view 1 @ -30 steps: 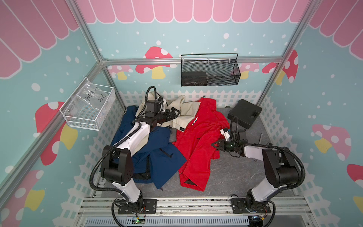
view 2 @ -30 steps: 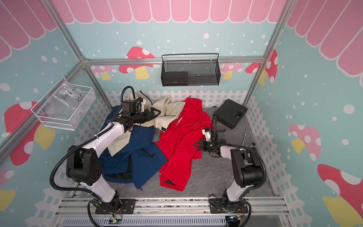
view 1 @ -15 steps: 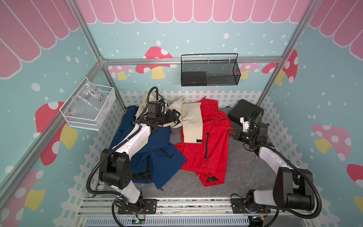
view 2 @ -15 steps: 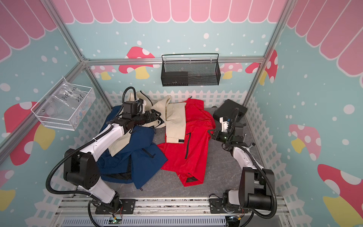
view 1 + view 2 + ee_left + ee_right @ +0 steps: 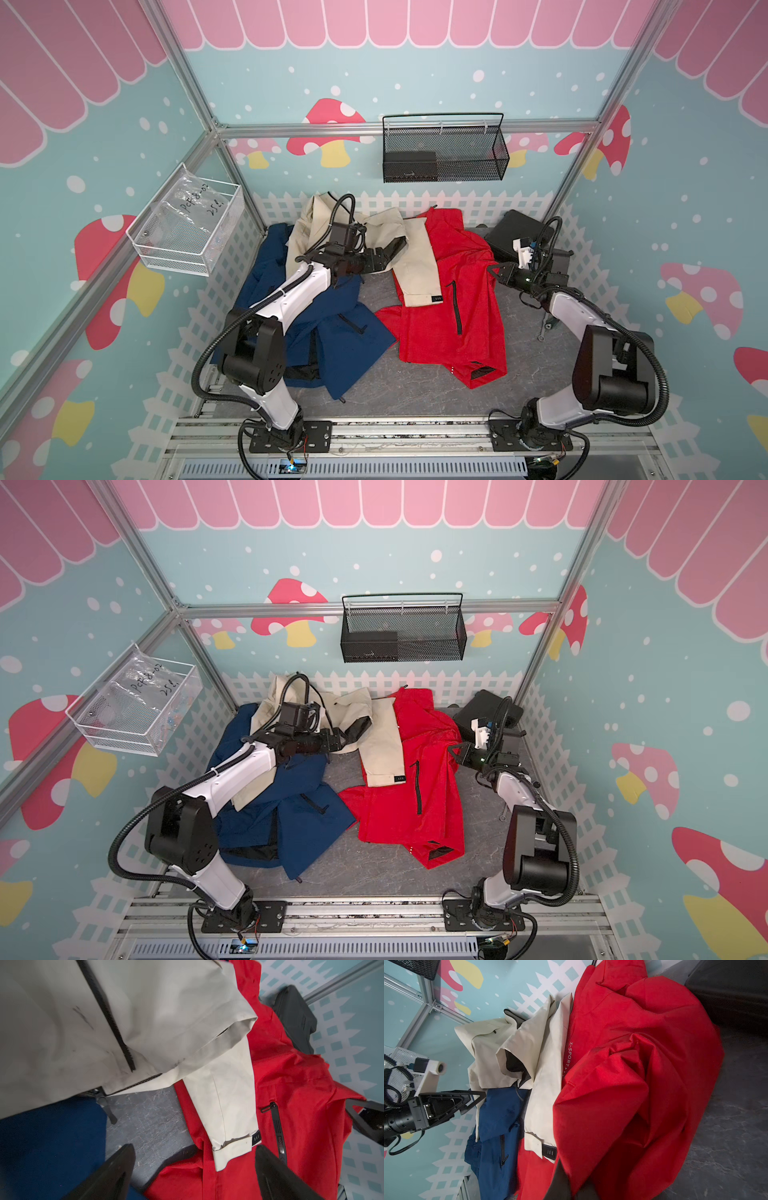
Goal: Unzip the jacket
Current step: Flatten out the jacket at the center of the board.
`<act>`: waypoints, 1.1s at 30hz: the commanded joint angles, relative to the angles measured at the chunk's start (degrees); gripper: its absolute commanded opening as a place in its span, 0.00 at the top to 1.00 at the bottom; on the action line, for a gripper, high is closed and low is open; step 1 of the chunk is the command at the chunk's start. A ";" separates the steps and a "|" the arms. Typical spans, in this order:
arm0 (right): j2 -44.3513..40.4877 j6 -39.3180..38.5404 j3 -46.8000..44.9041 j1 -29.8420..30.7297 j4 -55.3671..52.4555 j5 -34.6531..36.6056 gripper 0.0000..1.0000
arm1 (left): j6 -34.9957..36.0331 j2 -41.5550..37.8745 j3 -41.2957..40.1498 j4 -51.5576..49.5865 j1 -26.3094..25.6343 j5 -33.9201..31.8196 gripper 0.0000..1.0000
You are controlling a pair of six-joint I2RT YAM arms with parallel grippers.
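Red jacket lies spread beside the beige jacket, under its sleeve.
Your right gripper pinches the red jacket's edge; your left gripper hovers by the beige jacket, jaws spread.

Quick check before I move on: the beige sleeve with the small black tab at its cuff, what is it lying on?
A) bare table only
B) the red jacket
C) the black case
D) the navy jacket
B: in both top views the beige sleeve runs down across the red jacket, and the left wrist view shows its cuff resting on red fabric.
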 commanded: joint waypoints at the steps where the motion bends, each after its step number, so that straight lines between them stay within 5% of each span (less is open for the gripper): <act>1: 0.73 -1.47 0.39 -0.35 0.74 -0.46 1.00 | -1.37 3.31 -1.11 -0.70 -2.26 1.16 0.15; 18: -0.04 -0.82 -1.43 -0.30 2.17 -0.54 1.00 | -5.93 13.60 0.28 6.93 -7.88 10.79 0.34; 20: -0.18 -0.51 -1.81 -0.35 2.66 -0.80 1.00 | -6.74 15.11 1.53 6.95 -7.99 11.54 0.42; 23: -0.52 -0.82 -2.15 -0.33 2.67 -0.64 1.00 | -7.48 15.06 3.62 7.39 -7.99 12.13 0.90; 24: -0.62 -1.01 -2.22 -0.29 2.67 -0.48 1.00 | -7.43 14.39 4.70 7.35 -7.99 12.35 0.99; 33: -0.83 -1.49 -2.88 -0.29 1.96 0.78 1.00 | -4.28 8.57 17.83 -0.59 -1.49 7.45 1.00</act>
